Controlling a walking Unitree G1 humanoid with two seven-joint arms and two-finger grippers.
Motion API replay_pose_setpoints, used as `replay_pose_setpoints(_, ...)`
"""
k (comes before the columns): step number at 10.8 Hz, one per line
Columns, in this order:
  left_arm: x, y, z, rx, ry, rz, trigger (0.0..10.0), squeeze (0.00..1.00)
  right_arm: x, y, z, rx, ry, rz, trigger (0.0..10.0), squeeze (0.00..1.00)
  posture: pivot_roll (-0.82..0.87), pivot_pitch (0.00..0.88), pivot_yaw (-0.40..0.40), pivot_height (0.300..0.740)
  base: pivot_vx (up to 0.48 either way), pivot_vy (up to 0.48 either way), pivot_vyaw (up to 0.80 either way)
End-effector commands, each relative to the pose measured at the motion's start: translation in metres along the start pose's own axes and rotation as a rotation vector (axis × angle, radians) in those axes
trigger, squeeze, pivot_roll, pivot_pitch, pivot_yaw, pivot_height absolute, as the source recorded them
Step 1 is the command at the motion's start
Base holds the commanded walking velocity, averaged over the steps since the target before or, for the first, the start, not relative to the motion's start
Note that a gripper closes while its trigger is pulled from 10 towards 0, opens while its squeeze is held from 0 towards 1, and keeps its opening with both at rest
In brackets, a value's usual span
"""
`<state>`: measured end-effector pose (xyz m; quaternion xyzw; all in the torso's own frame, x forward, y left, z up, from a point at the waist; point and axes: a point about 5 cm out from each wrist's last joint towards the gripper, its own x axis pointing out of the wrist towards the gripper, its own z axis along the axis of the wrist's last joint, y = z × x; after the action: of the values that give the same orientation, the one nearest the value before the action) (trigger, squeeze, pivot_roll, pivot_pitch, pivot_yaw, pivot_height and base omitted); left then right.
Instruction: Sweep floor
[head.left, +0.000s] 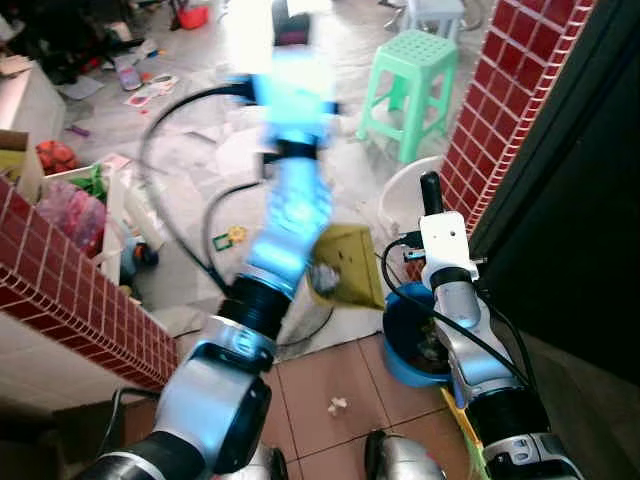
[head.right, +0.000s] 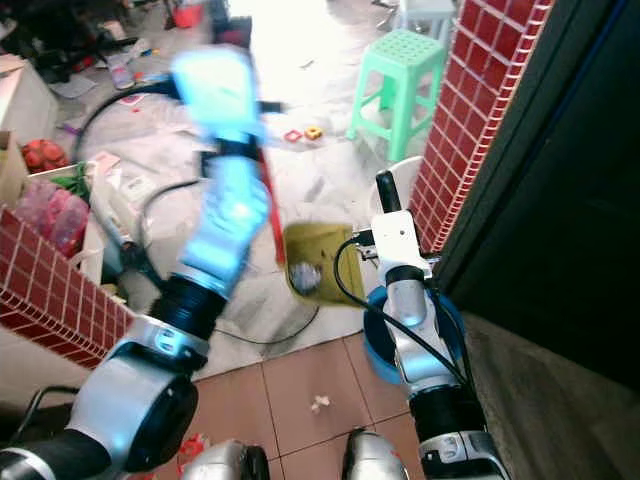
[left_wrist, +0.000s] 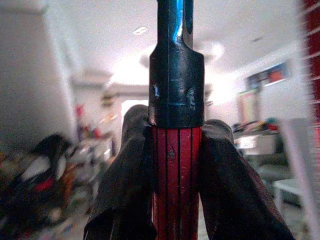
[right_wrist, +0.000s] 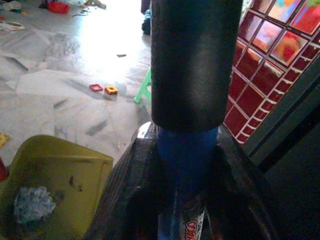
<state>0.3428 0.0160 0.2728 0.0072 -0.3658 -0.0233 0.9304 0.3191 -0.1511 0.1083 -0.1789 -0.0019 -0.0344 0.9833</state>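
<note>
Two tools in hand: one per gripper, described below from largest item to smallest.
Floor: pale marble farther off, terracotta tile near the robot's feet; toys and paper lie scattered across the marble.
Left arm: raised and motion-blurred in both head views, stretching forward over the marble.
Broom handle: red ribbed shaft with a black sleeve above it; long axis runs across the left gripper's fingers and down toward the floor. The brush end cannot be made out.
Left gripper: fingers pressed against both sides of the red shaft, pinching it.
Dustpan handle: blue shaft with a black grip on top; long axis roughly upright, black end up.
Right gripper: fingers closed on the blue shaft just below the black grip.
Dustpan: yellow-green, resting on the marble near the tile edge, just beside the red brick pillar; a crumpled wad of paper lies inside.
Scrap: small white piece on the tile, well apart from the dustpan.
Risk 1: a fast left-arm swing may scatter litter or strike the green stool.
Risk 2: tilting the blue shaft may tip the wad out.
</note>
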Motion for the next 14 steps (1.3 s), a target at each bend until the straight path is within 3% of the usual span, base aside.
replay_pose_setpoints(1,-0.006,-0.045,0.028,-0.132,-0.085,-0.101,10.0,0.00,0.001,0.000,0.009,0.009,-0.044,-0.005,10.0,0.00,-0.10,0.080,0.099,0.740,0.000,0.000,0.00)
replay_pose_setpoints(3,-0.017,-0.061,0.028,-0.202,-0.066,-0.173,10.0,0.00,0.000,0.001,0.010,0.012,-0.048,-0.007,10.0,0.00,-0.10,0.076,0.106,0.740,0.000,0.000,0.00)
replay_pose_setpoints(5,-0.015,-0.064,0.032,-0.238,-0.068,-0.174,10.0,0.00,0.001,0.003,0.010,0.012,-0.050,0.000,10.0,0.00,-0.10,0.070,0.105,0.740,0.000,0.000,0.00)
replay_pose_setpoints(7,-0.003,-0.051,0.031,-0.201,-0.087,-0.127,10.0,0.00,0.001,0.004,0.010,0.012,-0.051,0.002,10.0,0.00,-0.10,0.064,0.107,0.740,0.000,0.000,0.00)
replay_pose_setpoints(9,0.019,-0.031,0.035,-0.190,-0.097,-0.031,10.0,0.00,0.002,0.003,0.009,0.010,-0.049,0.003,10.0,0.00,-0.10,0.064,0.102,0.740,0.000,0.000,0.00)
replay_pose_setpoints(11,0.033,-0.028,0.051,-0.227,-0.137,0.005,10.0,0.00,0.002,0.005,0.010,0.012,-0.050,0.006,10.0,0.00,-0.10,0.063,0.102,0.740,0.000,0.000,0.00)
replay_pose_setpoints(13,0.037,-0.033,0.054,-0.275,-0.124,0.022,10.0,0.00,0.003,0.005,0.010,0.013,-0.050,0.006,10.0,0.00,-0.10,0.064,0.103,0.740,0.000,0.000,0.00)
replay_pose_setpoints(14,0.028,-0.051,0.056,-0.307,-0.108,-0.031,10.0,0.00,0.003,0.006,0.010,0.015,-0.049,0.005,10.0,0.00,-0.10,0.063,0.104,0.740,0.000,0.000,0.00)
